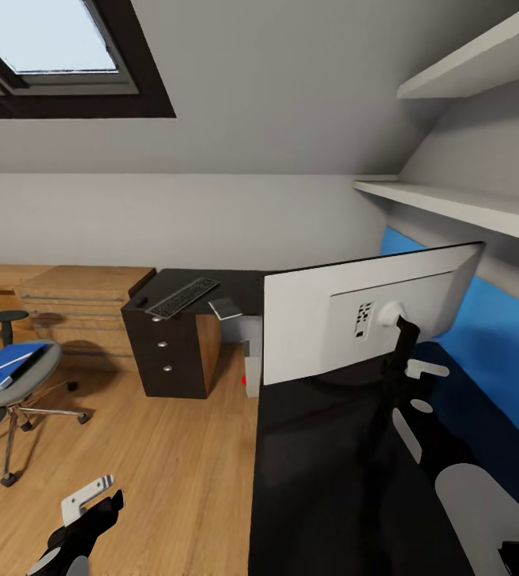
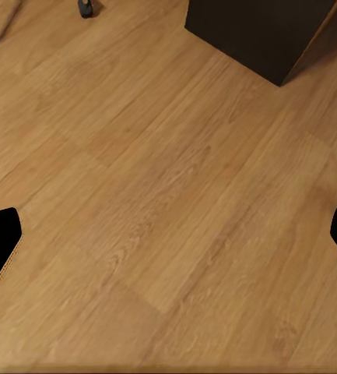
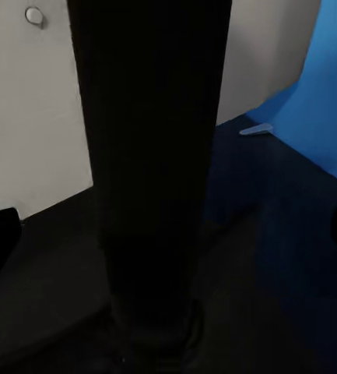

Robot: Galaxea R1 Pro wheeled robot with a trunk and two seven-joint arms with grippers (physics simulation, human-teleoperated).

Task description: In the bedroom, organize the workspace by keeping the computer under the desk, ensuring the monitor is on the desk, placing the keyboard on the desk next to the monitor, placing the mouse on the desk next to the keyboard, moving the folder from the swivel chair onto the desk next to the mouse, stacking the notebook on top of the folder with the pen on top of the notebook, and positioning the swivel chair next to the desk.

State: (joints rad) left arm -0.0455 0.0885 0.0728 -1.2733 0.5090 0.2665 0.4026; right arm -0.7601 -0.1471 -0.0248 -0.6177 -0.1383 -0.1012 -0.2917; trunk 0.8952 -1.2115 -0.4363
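- Right jaws are standing open around the monitor [image 1: 371, 320] stem [image 3: 149, 179] on the table [image 1: 323, 472].
- Left jaws are gaping wide above the floor [image 2: 168, 202].
- Folder [image 1: 3, 366] is lying on the chair [image 1: 19, 384].

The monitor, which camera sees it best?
The head view: the monitor stands on the desk, its whole pale back and dark stem visible. The right wrist view is close up on its dark stem and pale back. The left wrist view looks at the floor.
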